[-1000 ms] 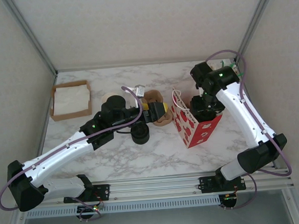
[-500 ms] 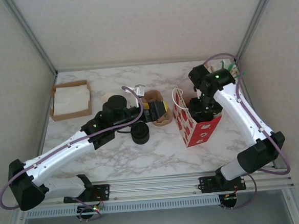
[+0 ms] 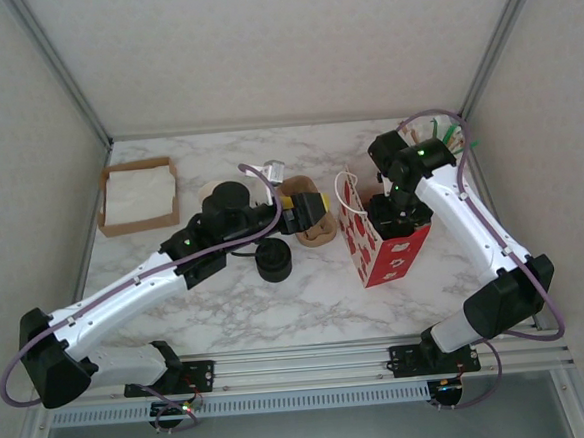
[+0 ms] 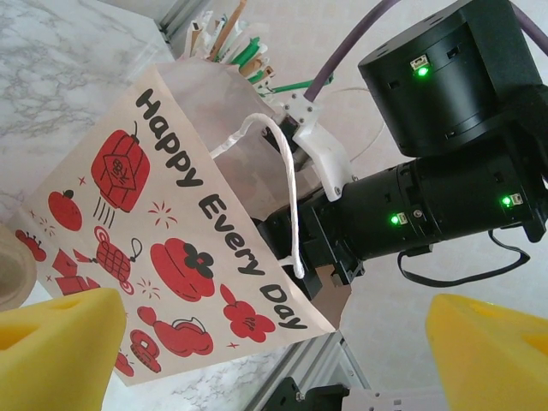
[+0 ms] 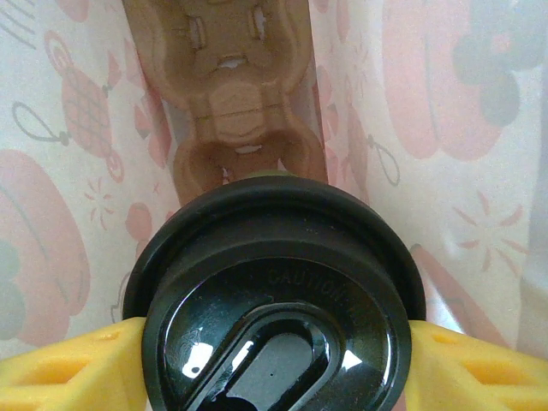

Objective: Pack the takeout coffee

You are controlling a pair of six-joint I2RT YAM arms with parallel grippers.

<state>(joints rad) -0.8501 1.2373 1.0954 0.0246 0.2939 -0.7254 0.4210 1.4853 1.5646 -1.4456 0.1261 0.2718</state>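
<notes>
The marble-patterned tabletop (image 3: 308, 298) lay across the middle of the overhead frame, boxed in by pale textured walls (image 3: 290, 49) and grey metal posts (image 3: 61, 70). Right of centre stood the red-printed paper bag (image 3: 385, 258), and the right arm (image 3: 473, 221) was plunged into its mouth. Inside, the right jaws were pinching the takeout coffee (image 5: 274, 291), yellow pads (image 5: 68, 364) pressed on either side of its black lid. A brown cardboard carrier (image 5: 231, 103) lay deeper in the bag, at the top of the wrist frame. The left jaws hung spread wide, nothing between them, just left of the bag. A napkin tray (image 3: 138, 195) sat upper left, and a black lidded cup (image 3: 274, 262) near centre.
</notes>
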